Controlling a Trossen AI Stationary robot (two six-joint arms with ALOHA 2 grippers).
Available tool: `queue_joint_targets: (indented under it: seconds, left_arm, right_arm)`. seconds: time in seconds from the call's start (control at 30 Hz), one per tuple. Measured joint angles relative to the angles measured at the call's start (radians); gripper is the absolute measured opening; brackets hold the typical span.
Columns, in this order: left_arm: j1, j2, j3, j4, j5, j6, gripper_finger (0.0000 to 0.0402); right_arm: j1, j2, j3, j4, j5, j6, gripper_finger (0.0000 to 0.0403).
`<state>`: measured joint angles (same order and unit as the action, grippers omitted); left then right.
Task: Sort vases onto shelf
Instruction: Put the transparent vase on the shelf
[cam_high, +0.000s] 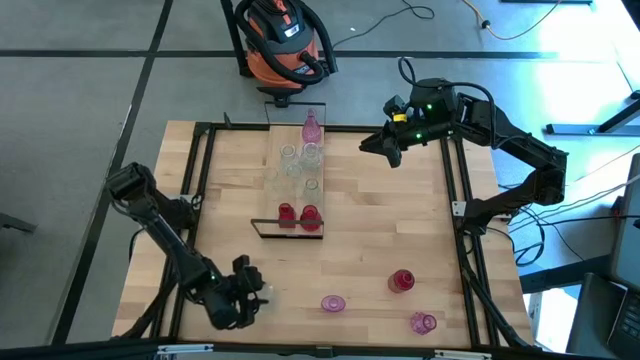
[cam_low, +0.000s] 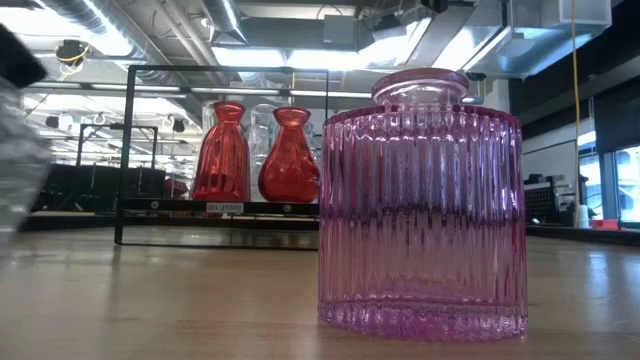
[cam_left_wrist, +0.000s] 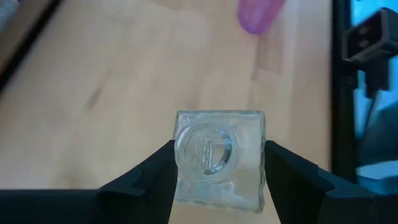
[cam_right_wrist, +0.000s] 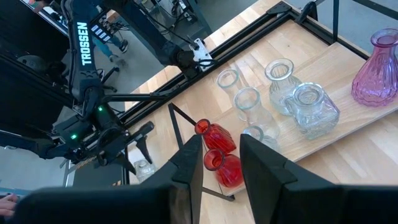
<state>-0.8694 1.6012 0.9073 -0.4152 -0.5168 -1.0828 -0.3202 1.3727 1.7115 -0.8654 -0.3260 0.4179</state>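
Left wrist view: clear vase (cam_left_wrist: 217, 155) between fingers (cam_left_wrist: 152, 177)

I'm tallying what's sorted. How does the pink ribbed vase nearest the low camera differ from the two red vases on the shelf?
The pink ribbed vase is a straight-sided cylinder with vertical ribs; the two red vases are textured, with narrow necks flaring to rounded bodies. The pink ribbed vase stands on the table, off the shelf; the two red vases stand side by side at the shelf's framed end. All are upright tinted glass.
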Motion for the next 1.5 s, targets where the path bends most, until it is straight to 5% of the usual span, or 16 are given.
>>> queue_joint_targets:
  seconds: [0.47,0.7,1.13,1.5]
  left_arm:
    - [0.114,0.011,-0.004,-0.096,-0.145,0.299,0.0202]
    - [0.148,0.013,-0.005,-0.068,-0.178,0.299,0.0201]
    - [0.089,0.006,-0.005,-0.108,-0.191,0.066,0.0201]
    - [-0.012,0.003,0.082,-0.557,-0.162,-0.229,0.0201]
  right_arm:
    - [0.0,0.0,0.0,0.0,0.0,0.02,0.0091]
    - [0.0,0.0,0.0,-0.001,0.0,0.024,0.0091]
    - [-0.001,0.0,0.0,-0.001,0.0,-0.002,0.0091]
    - [-0.001,0.0,0.0,-0.001,0.0,-0.011,0.0091]
